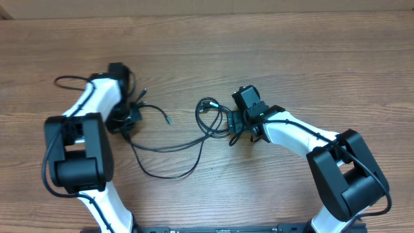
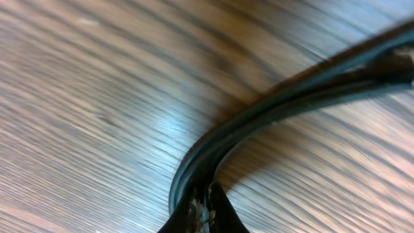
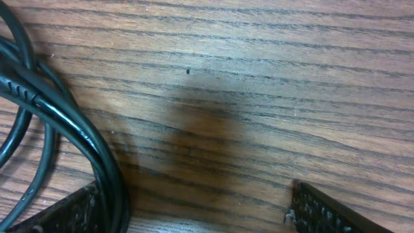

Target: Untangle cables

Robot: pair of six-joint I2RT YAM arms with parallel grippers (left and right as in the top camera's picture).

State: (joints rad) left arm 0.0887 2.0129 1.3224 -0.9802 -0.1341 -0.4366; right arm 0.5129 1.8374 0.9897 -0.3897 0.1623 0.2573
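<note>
Cables point(image 1: 173, 144), thin and black, lie on a wood-grain bench point(image 1: 291, 58) between 2 white-and-black robot arms. Seen from overhead, loose strands run from the left pincer point(image 1: 129, 122) in a long curve across the middle to a small coil point(image 1: 210, 116) just beside the right pincer point(image 1: 236, 124). 1 strand ends in a small plug tip point(image 1: 167, 120).

The left wrist view shows what overhead hides: the left pincer point(image 2: 202, 217) is closed on the cables, with strands pinched together at its tips and arcing away over the bench. That picture is blurred.

The right wrist view shows the right pincer point(image 3: 194, 217) wide open and gripping nothing, its fingers point(image 3: 323, 213) low over the bench. Cable loops fill the left edge, and a bundle of strands runs just beside the left finger.
</note>
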